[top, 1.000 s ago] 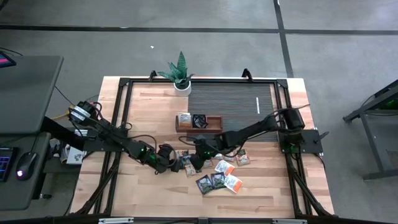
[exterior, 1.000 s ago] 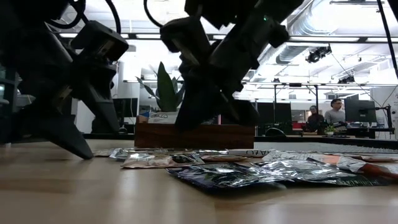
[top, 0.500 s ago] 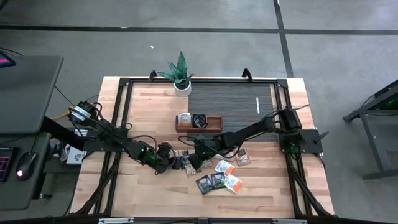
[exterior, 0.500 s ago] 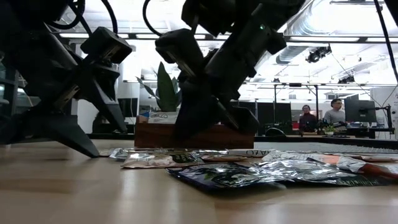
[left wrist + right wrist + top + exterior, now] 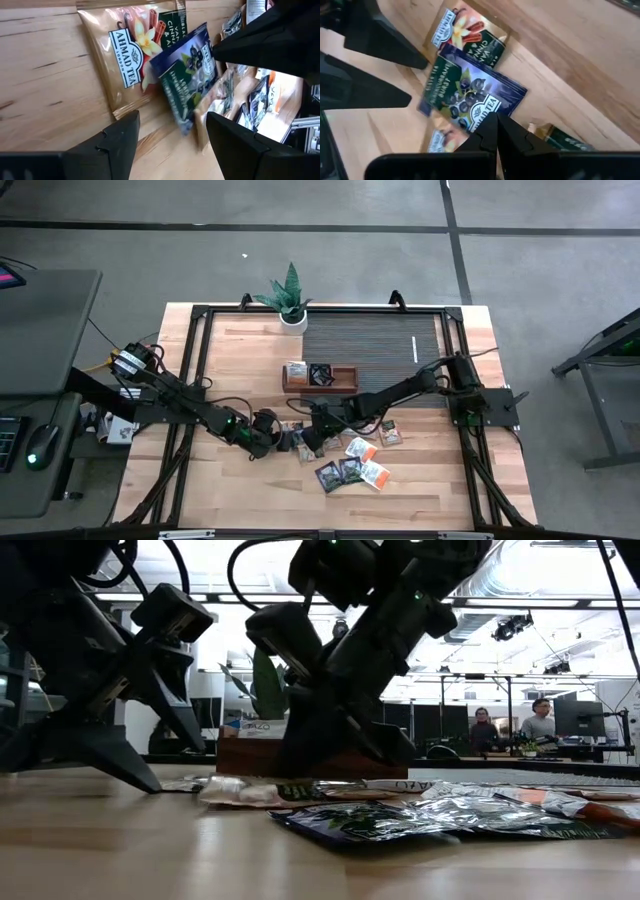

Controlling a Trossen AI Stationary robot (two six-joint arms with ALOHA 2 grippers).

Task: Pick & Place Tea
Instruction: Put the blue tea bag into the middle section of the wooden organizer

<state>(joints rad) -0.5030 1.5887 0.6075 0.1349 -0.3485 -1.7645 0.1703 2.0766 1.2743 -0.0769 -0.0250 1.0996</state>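
The wooden table (image 5: 240,360) carries a dark ribbed mat (image 5: 370,350) toward its far half and a potted plant (image 5: 290,300) at about twelve o'clock on its far edge. At the mat's near left corner, partly on it, sits the brown wooden tray (image 5: 320,377), with sachets standing in its left compartments.

The left arm reaches in from nine o'clock, the right arm from three o'clock, and the two meet near the table's centre, just below the tray. The left gripper (image 5: 283,442) hangs low over the table with its fingers spread wide and nothing between them; a vanilla-and-cinnamon sachet (image 5: 131,47) lies flat on the wood just ahead of it. The right gripper (image 5: 312,438) has its fingers pinched together on one corner of a dark blue blackcurrant sachet (image 5: 465,97), which lies tilted over the vanilla one.

The remaining tea (image 5: 352,468) is scattered at about five o'clock from the grippers, white-and-orange and dark sachets overlapping near the table's front.
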